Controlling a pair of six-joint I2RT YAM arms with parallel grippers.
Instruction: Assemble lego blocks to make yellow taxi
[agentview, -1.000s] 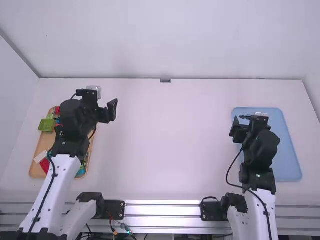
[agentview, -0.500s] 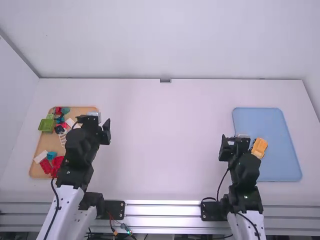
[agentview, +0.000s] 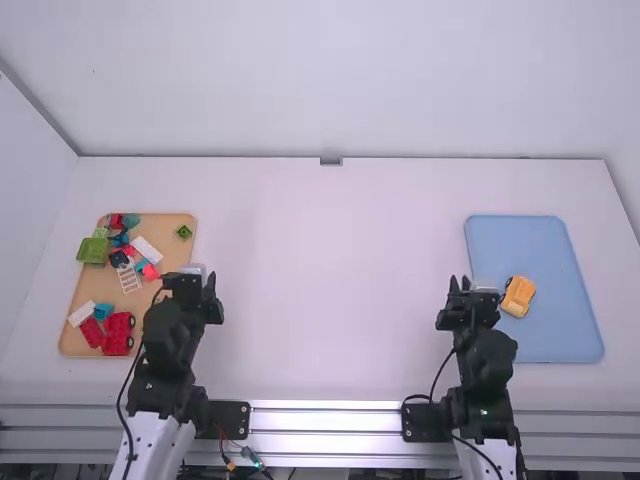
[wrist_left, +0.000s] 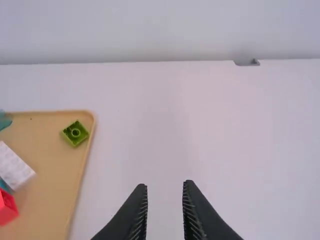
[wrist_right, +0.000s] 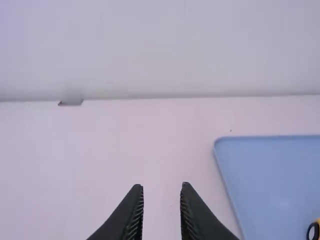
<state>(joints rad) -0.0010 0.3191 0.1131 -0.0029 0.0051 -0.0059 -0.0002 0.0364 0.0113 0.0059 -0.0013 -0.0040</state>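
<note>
A yellow block car (agentview: 518, 296) with dark wheels rests on the blue tray (agentview: 495, 228) at the right; its corner shows at the edge of the right wrist view (wrist_right: 316, 230). My right gripper (agentview: 460, 284) is just left of that tray, and in its wrist view the gripper (wrist_right: 162, 210) is nearly closed and holds nothing. Beside the right edge of the wooden tray (agentview: 70, 315), my left gripper (agentview: 212, 285) is also nearly closed; in its wrist view nothing lies between the fingertips of the gripper (wrist_left: 165, 207).
On the wooden tray lie a green block (agentview: 184, 231), a green tub-like piece (agentview: 93, 250), a white ladder piece (agentview: 129, 277), red wheeled blocks (agentview: 118, 333) and several other red, white and teal blocks. A wall stands behind the table.
Both arms have drawn back toward their bases. The right arm has moved off the blue tray, uncovering the yellow car, and the left arm has uncovered more of the wooden tray's blocks.
</note>
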